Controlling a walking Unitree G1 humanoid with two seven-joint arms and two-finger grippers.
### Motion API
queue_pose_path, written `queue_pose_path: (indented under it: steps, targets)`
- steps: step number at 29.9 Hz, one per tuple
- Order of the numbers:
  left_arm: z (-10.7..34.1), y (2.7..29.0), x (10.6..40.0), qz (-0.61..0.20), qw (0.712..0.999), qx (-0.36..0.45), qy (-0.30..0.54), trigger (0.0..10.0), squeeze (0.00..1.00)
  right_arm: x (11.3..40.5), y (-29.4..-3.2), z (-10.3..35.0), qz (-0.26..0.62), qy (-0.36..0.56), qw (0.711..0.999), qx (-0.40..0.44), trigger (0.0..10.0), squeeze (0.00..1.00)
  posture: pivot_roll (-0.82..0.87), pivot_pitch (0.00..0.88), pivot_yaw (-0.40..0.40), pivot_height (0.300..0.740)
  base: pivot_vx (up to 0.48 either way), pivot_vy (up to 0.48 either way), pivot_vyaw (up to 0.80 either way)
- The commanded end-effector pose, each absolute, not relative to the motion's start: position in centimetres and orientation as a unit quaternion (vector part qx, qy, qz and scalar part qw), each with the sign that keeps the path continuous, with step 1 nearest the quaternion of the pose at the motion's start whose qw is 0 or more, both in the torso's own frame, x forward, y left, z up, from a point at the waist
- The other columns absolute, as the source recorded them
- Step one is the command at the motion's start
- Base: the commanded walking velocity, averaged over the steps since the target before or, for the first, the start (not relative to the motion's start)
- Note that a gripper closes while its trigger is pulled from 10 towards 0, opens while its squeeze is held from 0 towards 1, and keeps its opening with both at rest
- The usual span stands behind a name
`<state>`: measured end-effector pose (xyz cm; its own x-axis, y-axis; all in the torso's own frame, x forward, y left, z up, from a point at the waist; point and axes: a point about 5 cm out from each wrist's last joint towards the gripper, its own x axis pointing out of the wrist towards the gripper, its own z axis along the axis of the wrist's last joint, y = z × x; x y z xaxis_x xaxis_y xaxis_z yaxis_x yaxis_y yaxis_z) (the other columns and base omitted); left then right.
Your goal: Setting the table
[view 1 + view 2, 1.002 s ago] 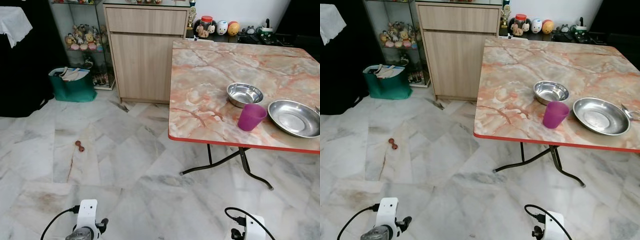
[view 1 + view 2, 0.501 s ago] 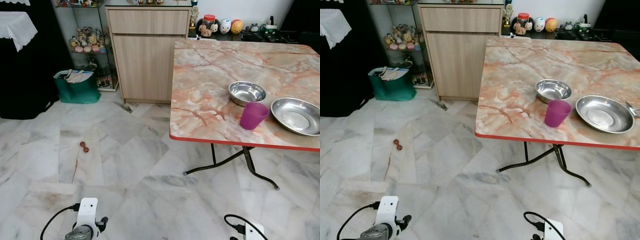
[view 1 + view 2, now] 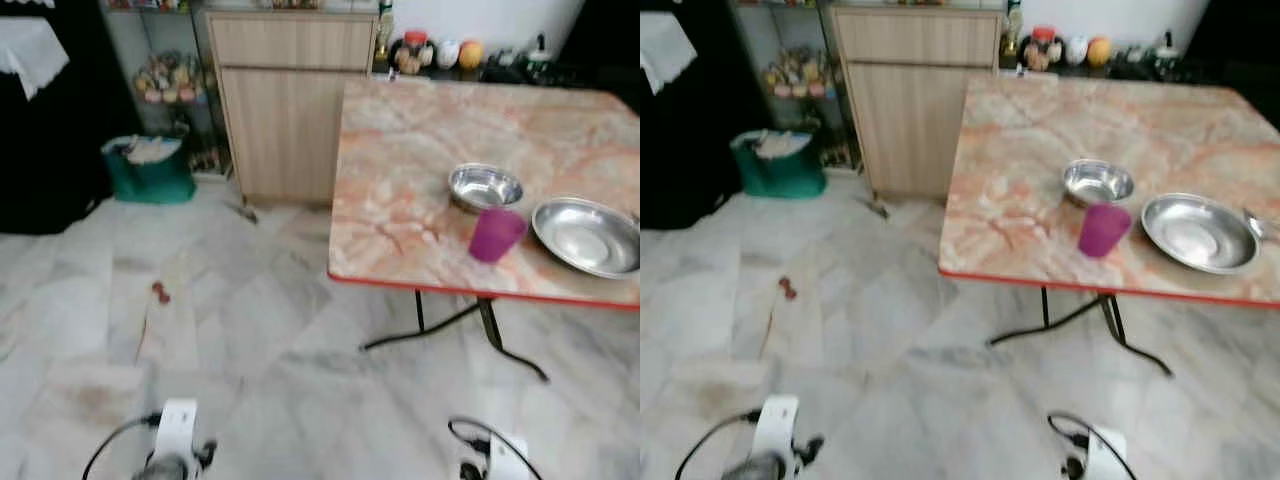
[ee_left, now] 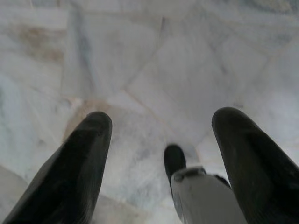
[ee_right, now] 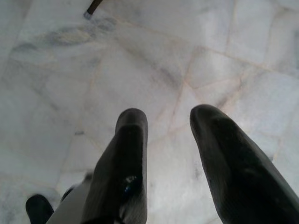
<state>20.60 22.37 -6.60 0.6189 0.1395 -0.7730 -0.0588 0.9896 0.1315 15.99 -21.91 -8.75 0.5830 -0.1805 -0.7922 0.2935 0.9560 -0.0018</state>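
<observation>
Your purple plastic cup (image 3: 496, 235) stands on the orange marble-patterned desk (image 3: 410, 170), just beside the small round steel bowl (image 3: 485, 186) and near the wide shallow steel dish (image 3: 588, 235), well ahead of both arms. No writing is legible. Your left gripper (image 4: 161, 140) hangs wide open and empty over the pale marble floor (image 3: 250, 330); your right gripper (image 5: 168, 135) is parted too, holding nothing.

You see a glossy marble-look table (image 3: 420, 150), two shiny metal bowls (image 3: 485, 186) (image 3: 588, 235), a matt plastic cup (image 3: 495, 235), a wood-grain cabinet (image 3: 285, 110), and a polished marble floor (image 3: 250, 340).
</observation>
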Motion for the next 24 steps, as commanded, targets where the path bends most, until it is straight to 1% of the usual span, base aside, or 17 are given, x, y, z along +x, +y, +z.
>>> queue_pose_path:
  steps: [1, 24]
  targets:
    - [-6.69, 21.7, 20.72, 0.046, 0.899, 0.045, 0.433, 10.0, 0.0, 15.61, -22.71, -8.74, -0.146, 0.439, 0.884, 0.06, 10.0, 0.0, 0.06, 0.0, -0.034, 0.731, 0.0, -0.281, -0.79]
    - [-6.39, 21.57, 21.29, 0.052, 0.903, 0.039, 0.425, 10.0, 0.0, 15.12, -22.78, -8.91, -0.161, 0.44, 0.881, 0.065, 10.0, 0.0, 0.08, 0.0, -0.044, 0.731, 0.0, -0.277, 0.0]
